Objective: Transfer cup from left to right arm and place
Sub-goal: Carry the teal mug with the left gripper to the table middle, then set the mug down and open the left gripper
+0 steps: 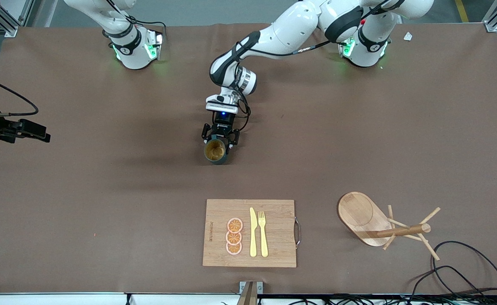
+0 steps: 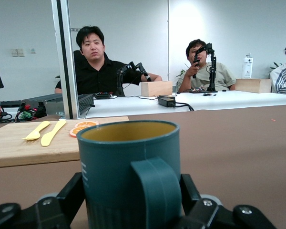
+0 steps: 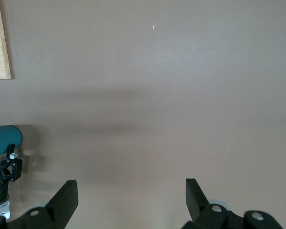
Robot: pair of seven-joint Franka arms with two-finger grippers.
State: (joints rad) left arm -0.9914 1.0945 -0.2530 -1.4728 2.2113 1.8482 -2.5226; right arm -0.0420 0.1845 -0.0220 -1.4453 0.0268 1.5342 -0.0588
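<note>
Gripping the cup [image 1: 215, 151] between its fingers [image 2: 62, 202] — left gripper [image 1: 220, 140].

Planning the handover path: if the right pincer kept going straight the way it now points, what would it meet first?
Probably only bare table. The open right pincer faces brown tabletop; the cup in the left pincer sits off that line.

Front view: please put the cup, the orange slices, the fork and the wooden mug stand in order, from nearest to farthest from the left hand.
1. The cup: between the fingers of the left hand, mid-table.
2. The orange slices: on the cutting board, nearer the front camera.
3. The fork: on the same board, beside the knife, slightly farther than the slices.
4. The wooden mug stand: toward the left arm's end of the table.
</note>
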